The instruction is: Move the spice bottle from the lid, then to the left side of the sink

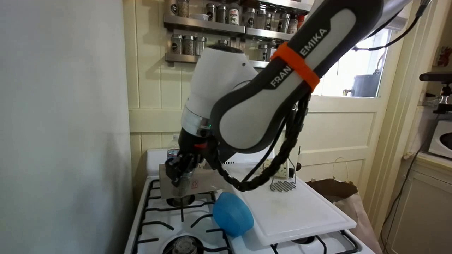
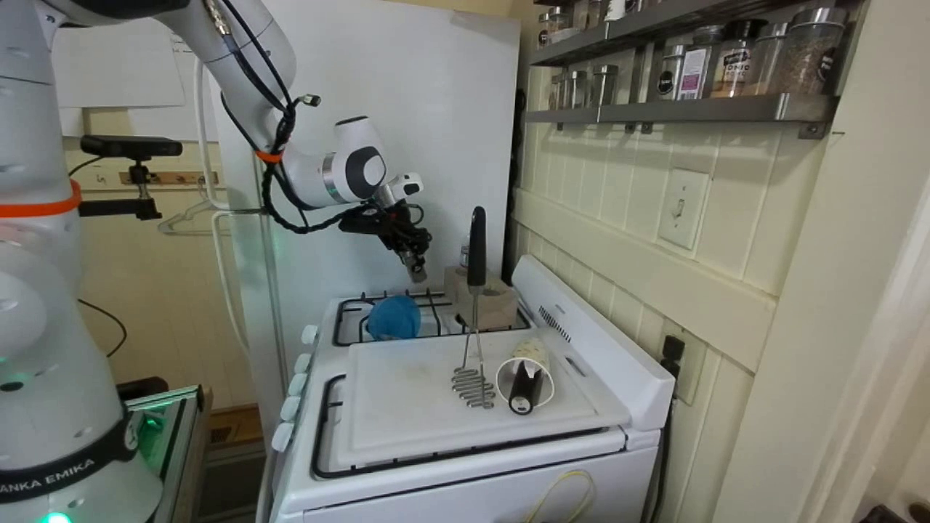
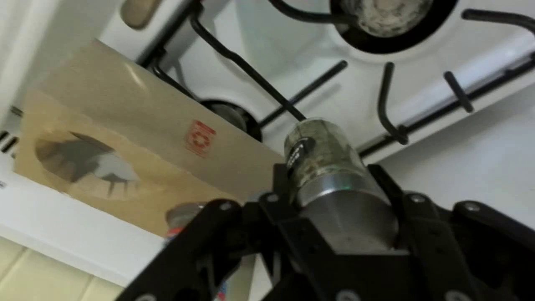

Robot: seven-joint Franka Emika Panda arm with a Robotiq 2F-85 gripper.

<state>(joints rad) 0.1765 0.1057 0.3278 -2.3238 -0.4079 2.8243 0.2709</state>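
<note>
spice bottle [image 3: 336, 182], low and right of centre in the wrist view, is clasped in the gripper [image 3: 329, 173]; a weak squeeze could drop it on the stove [image 3: 359, 92], a swing toward frame left could clip the box [image 3: 154, 133].

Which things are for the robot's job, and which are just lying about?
For the job:
black gripper
silver-capped glass spice bottle, held in it
large flat white rectangular slab

Just lying about:
round blue bowl
brown cardboard box
wavy metal black-handled masher
</note>
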